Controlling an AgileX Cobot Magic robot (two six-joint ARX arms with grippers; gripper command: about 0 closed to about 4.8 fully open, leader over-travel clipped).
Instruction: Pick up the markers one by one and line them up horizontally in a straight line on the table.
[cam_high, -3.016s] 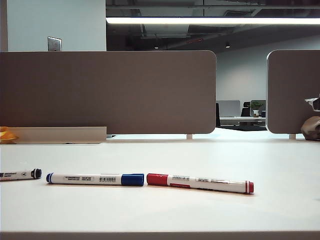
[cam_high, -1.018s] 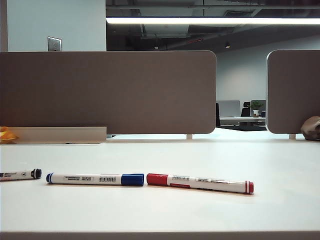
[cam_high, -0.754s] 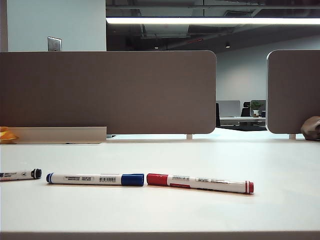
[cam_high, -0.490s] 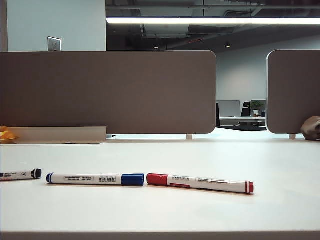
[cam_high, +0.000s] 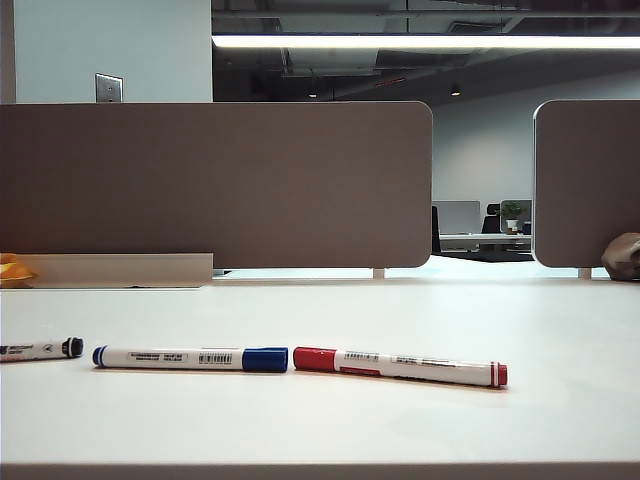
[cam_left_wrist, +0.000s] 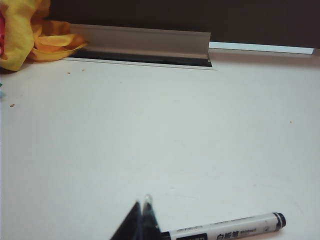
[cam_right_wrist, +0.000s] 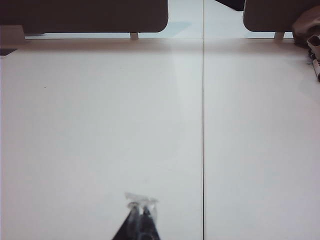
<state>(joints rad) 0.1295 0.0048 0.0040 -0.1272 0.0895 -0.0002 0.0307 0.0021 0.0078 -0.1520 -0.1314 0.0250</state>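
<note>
1. Left claw (cam_left_wrist: 143, 220) shows only in the left wrist view, as a dark pointed tip with its fingers pressed together, clenched on nothing, above the white bench (cam_left_wrist: 160, 140).
2. Right claw (cam_right_wrist: 140, 217) shows only in the right wrist view, also clenched and grasping nothing, over a bare stretch of bench beside a thin dark seam (cam_right_wrist: 203, 125) that runs away from the camera.
3. Neither claw appears in the exterior view.
4. Three markers lie end to end in a row near the front edge of the bench, in the exterior view.
5. Black marker (cam_high: 40, 349) is furthest left, cut off by the picture edge, with its black end pointing toward the others.
6. Blue marker (cam_high: 190, 358) comes next, a small gap away, with its blue cap on the right.
7. Red marker (cam_high: 400, 366) follows, its red cap almost touching the blue cap; it tilts slightly, its far end nearer the camera.
8. Blue and red barrels each carry a barcode and small dark print, too small to read.
9. In the left wrist view the black marker (cam_left_wrist: 230, 229) lies just beside the claw tip; its label has Chinese characters and small Latin letters that are too blurred to make out.
10. Grey-brown partition panels (cam_high: 215, 185) stand behind the bench, and a yellow cloth (cam_left_wrist: 25, 30) sits at the far left edge.
</note>
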